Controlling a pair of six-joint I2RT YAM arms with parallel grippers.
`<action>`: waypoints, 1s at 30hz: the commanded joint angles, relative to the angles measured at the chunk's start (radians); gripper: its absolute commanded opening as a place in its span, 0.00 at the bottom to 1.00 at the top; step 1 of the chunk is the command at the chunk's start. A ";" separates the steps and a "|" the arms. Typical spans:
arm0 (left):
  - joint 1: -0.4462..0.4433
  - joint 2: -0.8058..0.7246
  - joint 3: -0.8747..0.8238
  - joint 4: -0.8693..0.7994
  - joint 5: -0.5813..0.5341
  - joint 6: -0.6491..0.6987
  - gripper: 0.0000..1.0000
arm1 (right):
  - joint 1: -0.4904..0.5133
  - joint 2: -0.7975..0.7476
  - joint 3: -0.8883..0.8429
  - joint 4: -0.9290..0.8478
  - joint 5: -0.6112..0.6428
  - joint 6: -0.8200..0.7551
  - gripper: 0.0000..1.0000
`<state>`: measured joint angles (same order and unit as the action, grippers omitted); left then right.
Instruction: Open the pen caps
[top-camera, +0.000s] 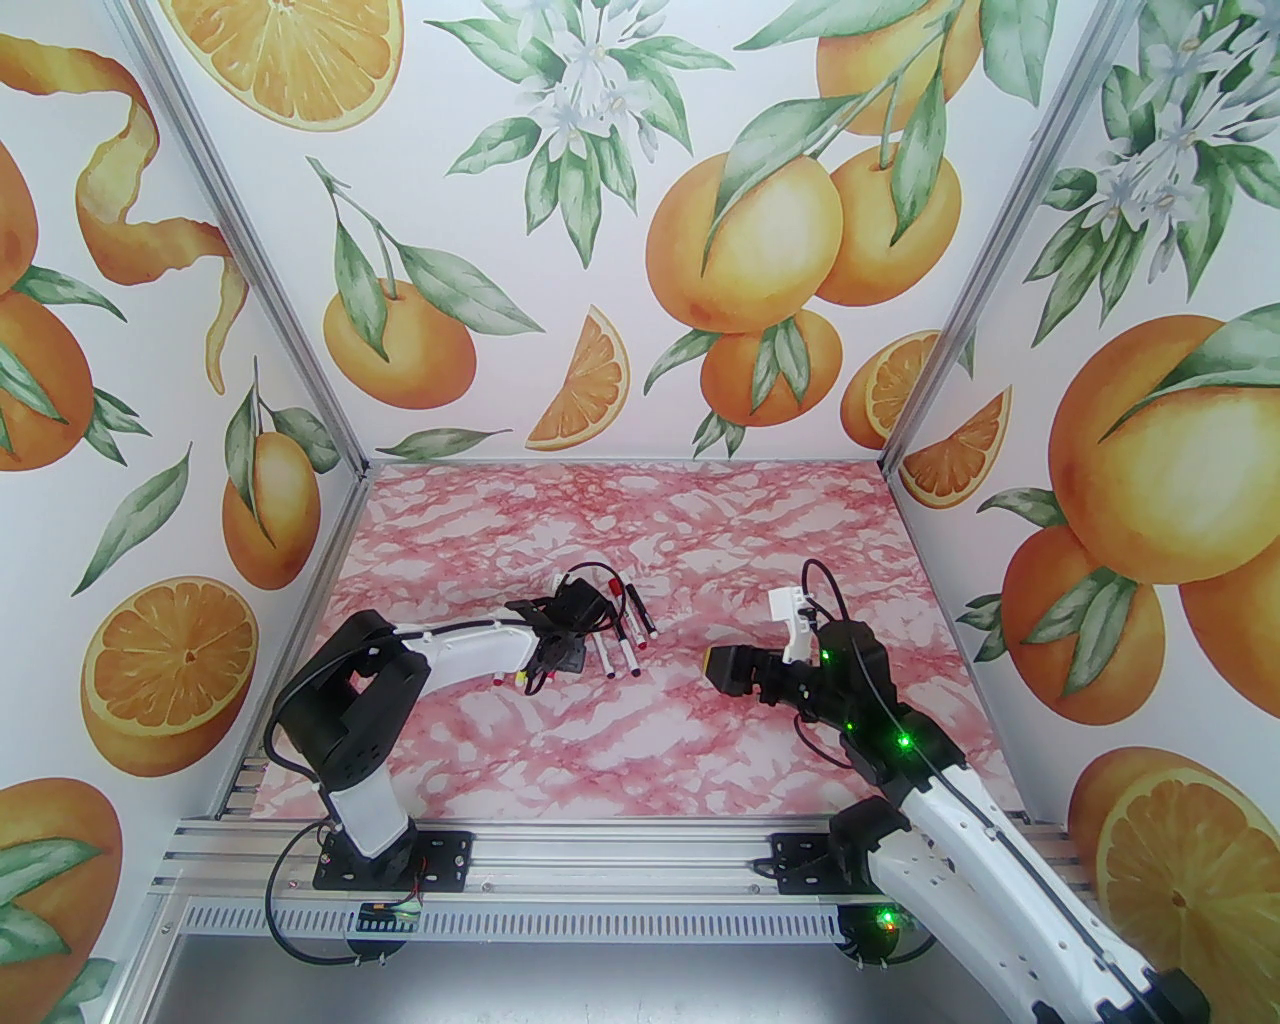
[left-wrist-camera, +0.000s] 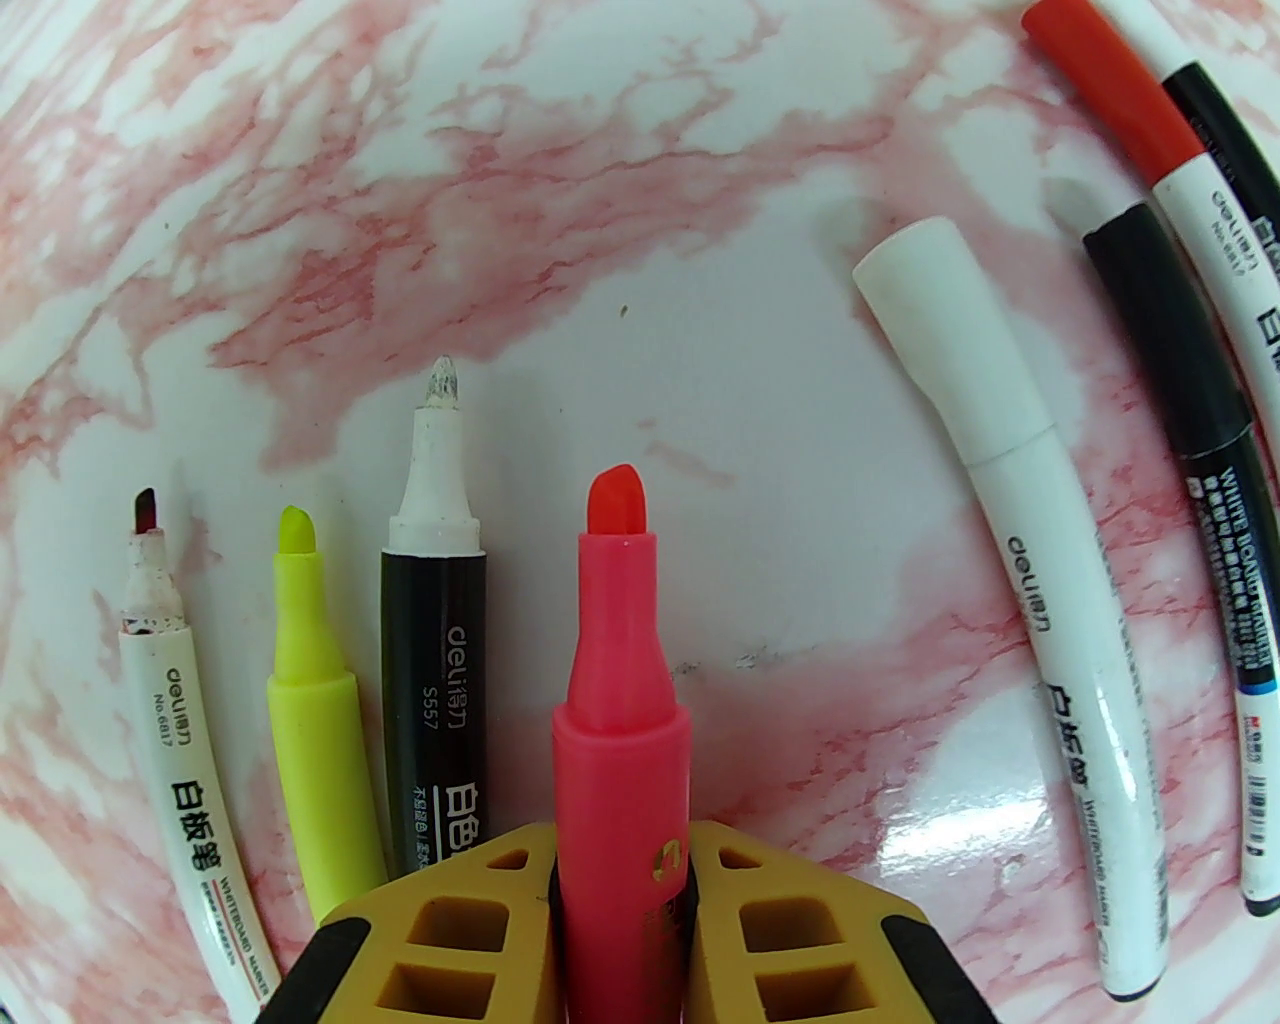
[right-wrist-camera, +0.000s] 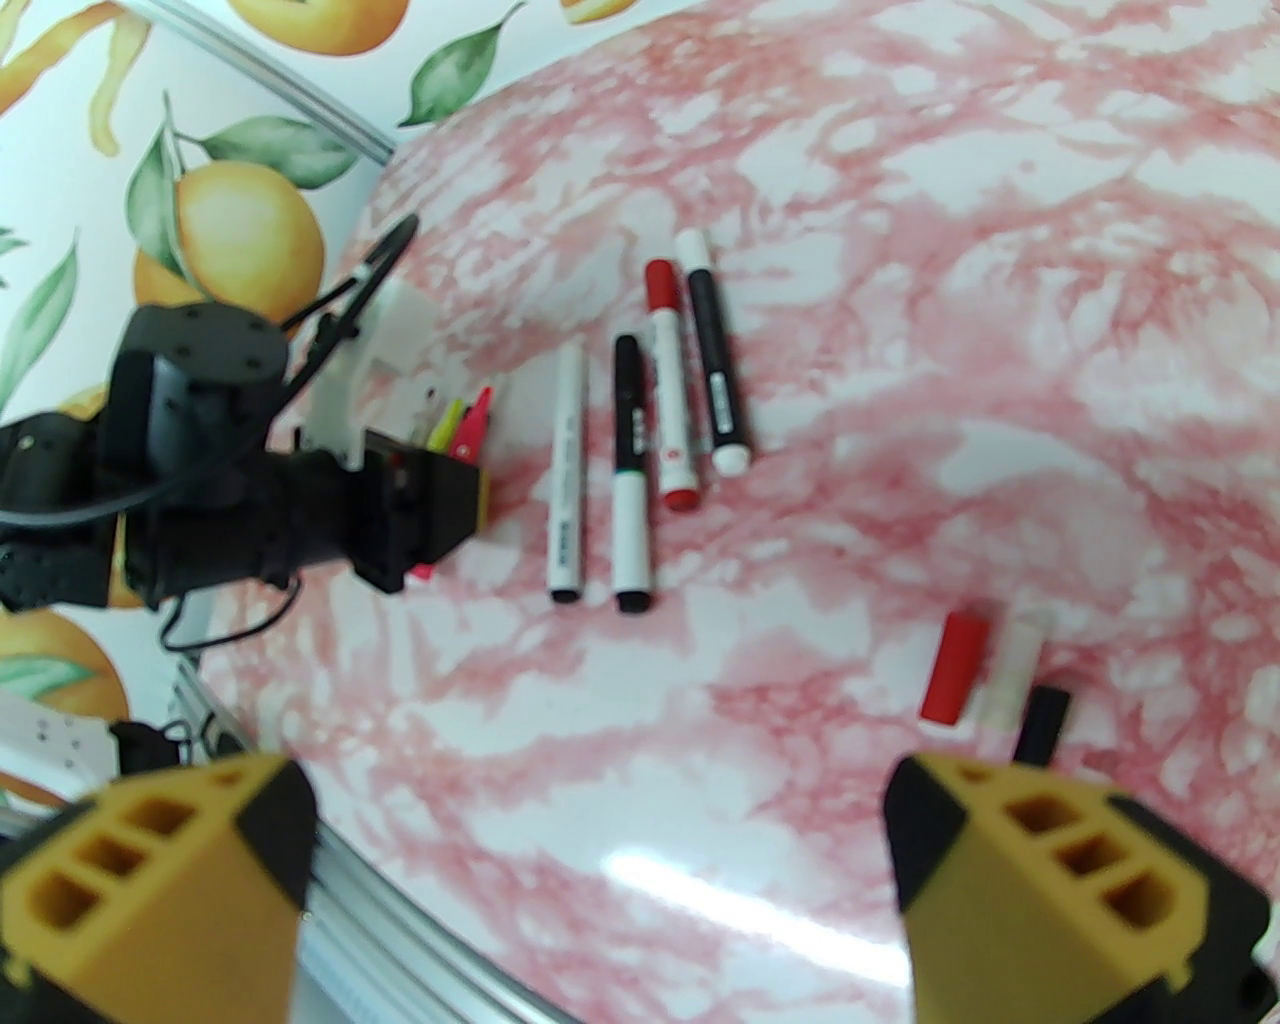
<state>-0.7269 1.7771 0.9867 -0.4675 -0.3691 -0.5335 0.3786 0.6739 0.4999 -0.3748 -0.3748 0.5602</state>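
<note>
1. I read the left fingers (left-wrist-camera: 470, 900) as pinching the pink highlighter (left-wrist-camera: 620, 640) by its barrel, one finger on each side. Its nib is bare and points away from the wrist.
2. Just left of it, three more uncapped pens lie side by side on the tabletop (left-wrist-camera: 600, 200): the black-barrelled marker (left-wrist-camera: 435, 620), the yellow highlighter (left-wrist-camera: 315, 690) and the white marker (left-wrist-camera: 165, 670) with a dark nib.
3. To the right, apart from that group, more pens lie with caps fitted. I make out a white fitted cap (left-wrist-camera: 920, 290), a black fitted cap (left-wrist-camera: 1140, 260) and a red fitted cap (left-wrist-camera: 1105, 90). The pen at the frame edge I cannot tell.
4. In the top view this cluster sits left of the tabletop centre.
5. The right fingers (right-wrist-camera: 1040, 870) stand spread wide with nothing between them, above the tabletop right of centre.
6. Just beyond that finger, three loose caps lie close together on the tabletop: the loose red cap (right-wrist-camera: 953, 668), the loose pale cap (right-wrist-camera: 1015, 665) and the loose black cap (right-wrist-camera: 1043, 722).
</note>
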 joint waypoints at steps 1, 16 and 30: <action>0.006 0.008 0.036 -0.020 -0.022 -0.011 0.26 | 0.005 -0.015 0.006 -0.021 0.012 0.001 1.00; -0.017 -0.148 0.059 -0.028 0.185 -0.088 0.36 | 0.004 -0.030 0.014 -0.042 0.014 0.007 1.00; -0.064 -0.003 0.156 -0.003 0.142 -0.239 0.41 | 0.004 -0.052 0.034 -0.087 0.022 0.014 1.00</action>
<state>-0.7837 1.7420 1.1130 -0.4725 -0.1925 -0.7277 0.3786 0.6434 0.5068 -0.4438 -0.3737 0.5606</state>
